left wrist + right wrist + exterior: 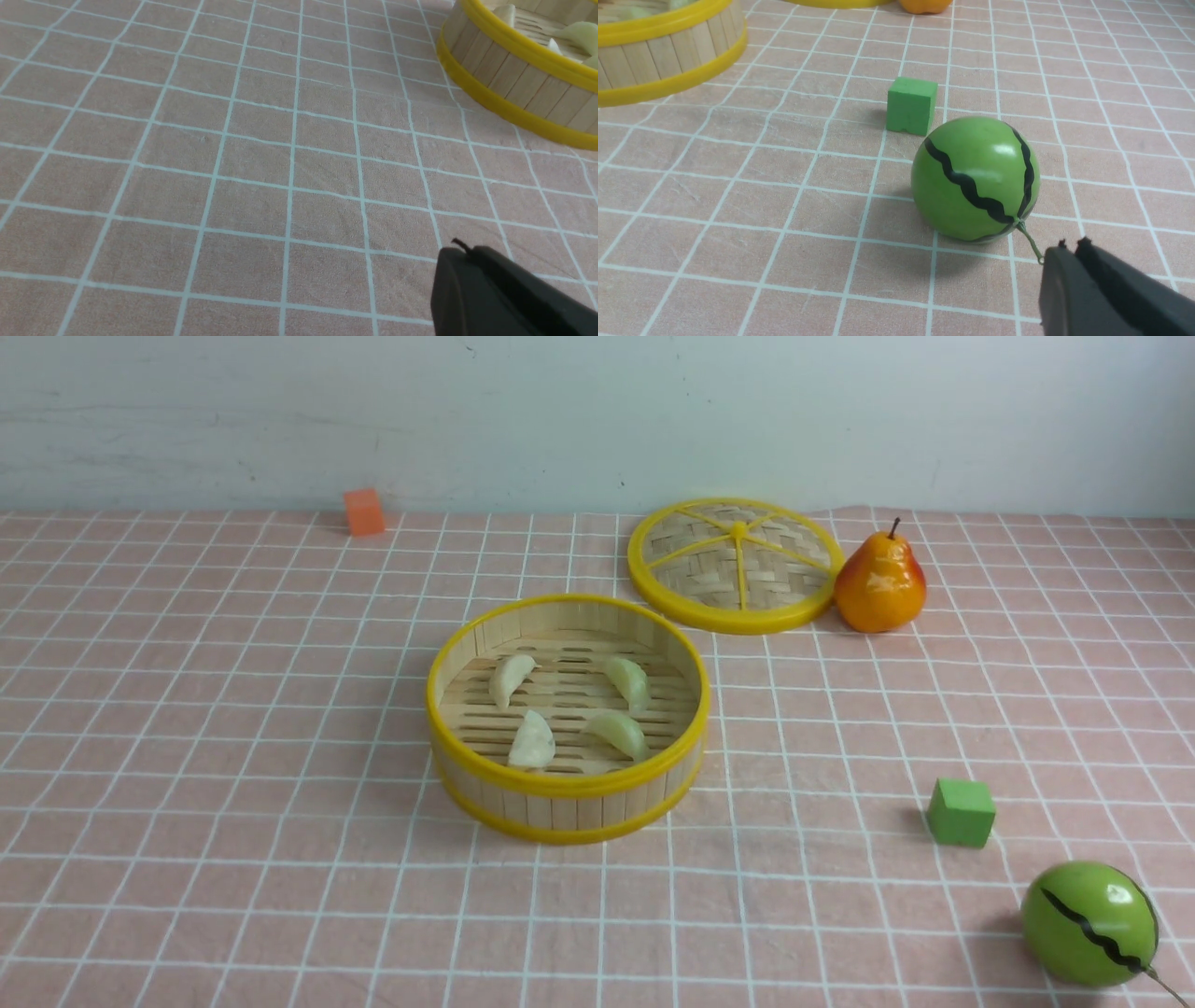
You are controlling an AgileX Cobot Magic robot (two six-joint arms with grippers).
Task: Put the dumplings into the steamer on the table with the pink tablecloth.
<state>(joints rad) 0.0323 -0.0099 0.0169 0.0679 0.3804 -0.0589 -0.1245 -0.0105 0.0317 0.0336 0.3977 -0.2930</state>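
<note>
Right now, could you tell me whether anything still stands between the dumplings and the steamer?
Nothing does: all four dumplings already lie on the slatted floor inside the steamer. Its lid lies flat on the cloth behind it, beside the pear.

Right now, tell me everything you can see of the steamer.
The steamer is a round, shallow bamboo basket with upright slat walls, a slatted floor and yellow top and bottom rims. It sits upright and uncovered on the pink tablecloth, near the table's middle. Four pale dumplings lie apart on its floor. Its woven lid lies flat behind it, to the right, not touching. No gripper touches it.
</note>
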